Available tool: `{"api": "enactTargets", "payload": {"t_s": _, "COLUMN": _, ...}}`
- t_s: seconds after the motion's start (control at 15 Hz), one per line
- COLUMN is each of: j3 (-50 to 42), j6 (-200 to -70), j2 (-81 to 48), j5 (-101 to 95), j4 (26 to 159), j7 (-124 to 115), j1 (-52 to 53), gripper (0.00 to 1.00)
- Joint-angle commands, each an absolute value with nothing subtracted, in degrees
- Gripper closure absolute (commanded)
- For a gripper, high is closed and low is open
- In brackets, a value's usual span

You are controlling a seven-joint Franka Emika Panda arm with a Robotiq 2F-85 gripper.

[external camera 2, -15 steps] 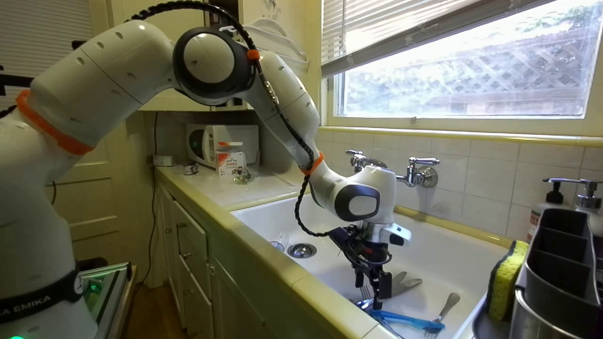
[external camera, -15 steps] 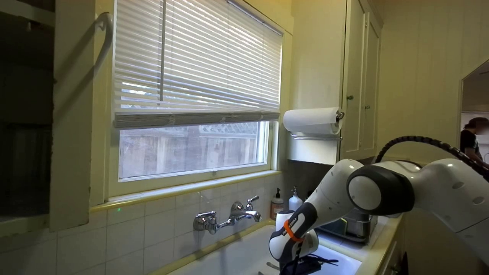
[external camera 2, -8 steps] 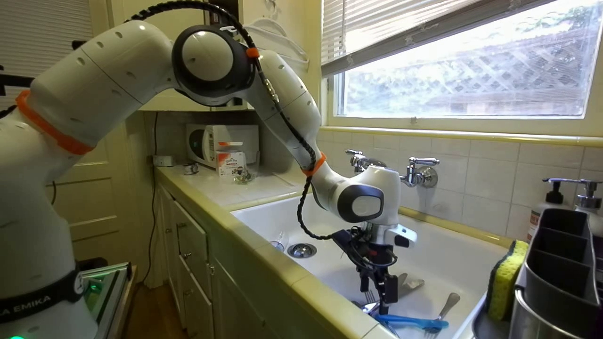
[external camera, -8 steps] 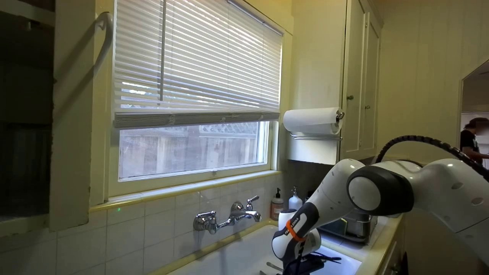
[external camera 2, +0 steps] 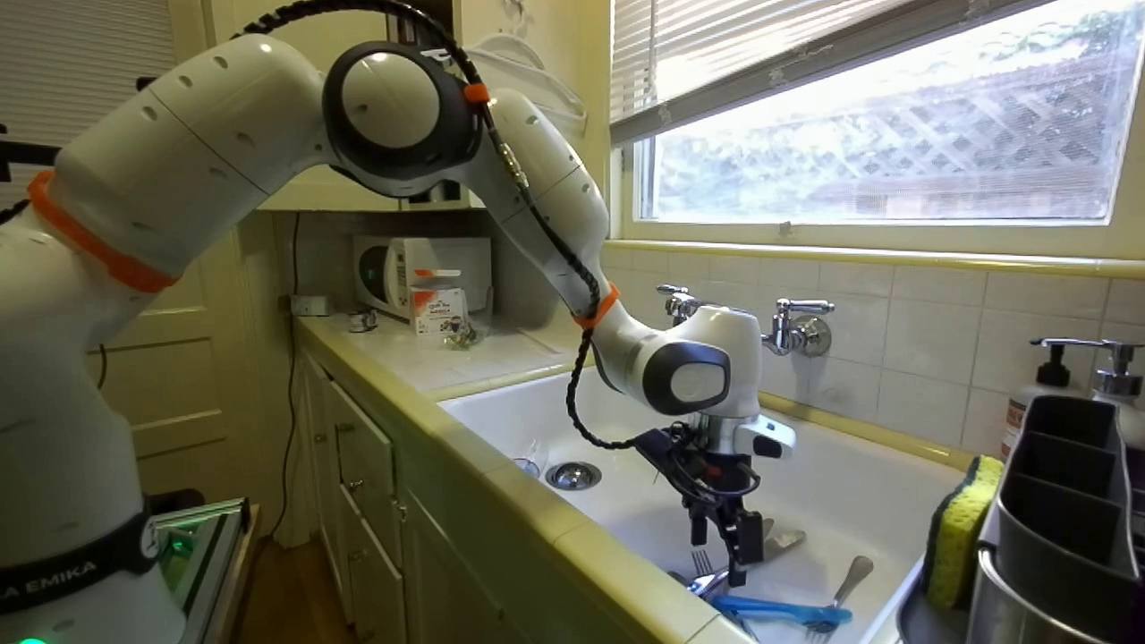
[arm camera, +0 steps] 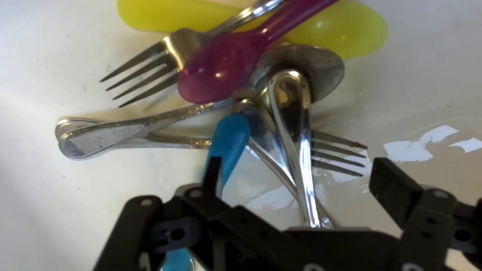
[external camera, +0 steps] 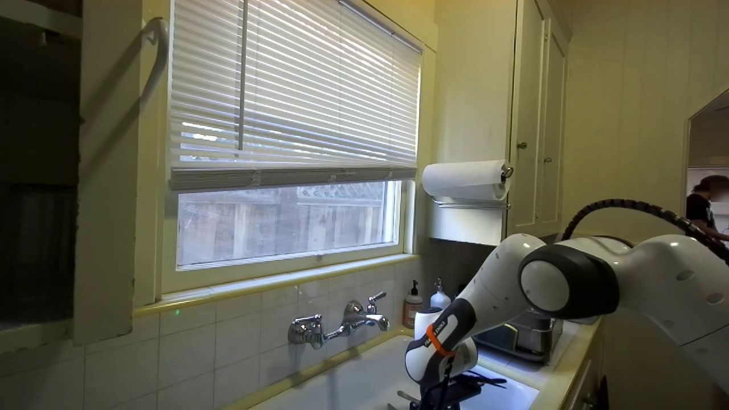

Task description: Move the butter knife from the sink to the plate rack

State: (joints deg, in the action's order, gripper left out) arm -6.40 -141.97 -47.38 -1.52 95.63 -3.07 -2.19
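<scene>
In an exterior view, the probable butter knife (external camera 2: pixel 784 542) lay in the sink (external camera 2: pixel 850 483) toward three o'clock of my fingers (external camera 2: pixel 742 541), its long axis running eight to two. They stood wide apart, gripping nothing; the wrist view did not identify it.

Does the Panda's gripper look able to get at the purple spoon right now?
Probably yes, with some shifting: the gripper is open, and the purple spoon lies over a fork, with nothing seen covering the spoon.
</scene>
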Motion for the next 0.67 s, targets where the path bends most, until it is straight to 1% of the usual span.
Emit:
{"api": "enactTargets", "payload": {"t_s": 0.0, "j3": -5.14, "j6": -141.79, "j2": -47.81, "j5": -1.45, "j4": 95.23, "j7": -1.60, "j1": -3.46, "gripper": 0.00}}
{"api": "enactTargets", "payload": {"t_s": 0.6, "j3": -2.63, "j6": -141.87, "j2": -49.08, "j5": -1.17, "j4": 93.63, "j7": 6.08, "j1": -7.40, "gripper": 0.00}}
